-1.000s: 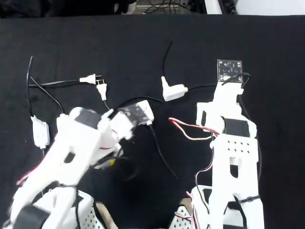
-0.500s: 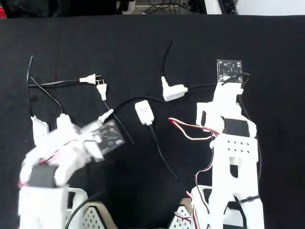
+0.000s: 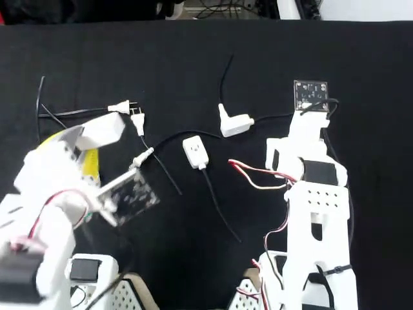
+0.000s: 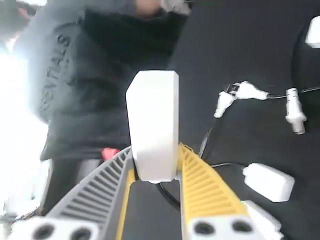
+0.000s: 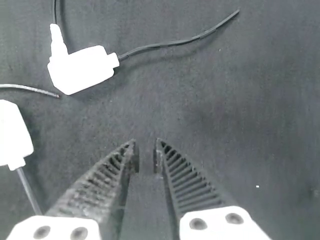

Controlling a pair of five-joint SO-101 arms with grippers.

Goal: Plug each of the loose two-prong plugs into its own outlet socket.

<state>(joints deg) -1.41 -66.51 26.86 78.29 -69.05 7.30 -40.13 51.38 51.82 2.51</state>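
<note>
Left pincer (image 4: 152, 159): clamped on a white socket block (image 4: 152, 125), one finger on each long side, with the block lifted off the desk (image 3: 271, 58).
Block's axis: in the high view the white socket block (image 3: 103, 131) lies slanted, its free end towards the pair of two-prong plugs (image 3: 129, 111).
Way to the plugs: they lie on the desk just beyond that free end, on the far side. One plug has its prongs towards the desk's middle, the other has its prongs away from the arms.
Third plug (image 3: 143, 157): on the desk nearer the arms, beside the left arm's wrist.
Nearer arm: the left, by a long way.
Right pincer (image 5: 145, 155): jaws a narrow gap apart, holding nothing, and well apart from the plug pair. It is close to an angled socket (image 5: 80, 67) and a flat socket (image 5: 12, 132).
Judgement: the mating likely turns on squaring the block's face to one plug's prongs – that face is not visible.
</note>
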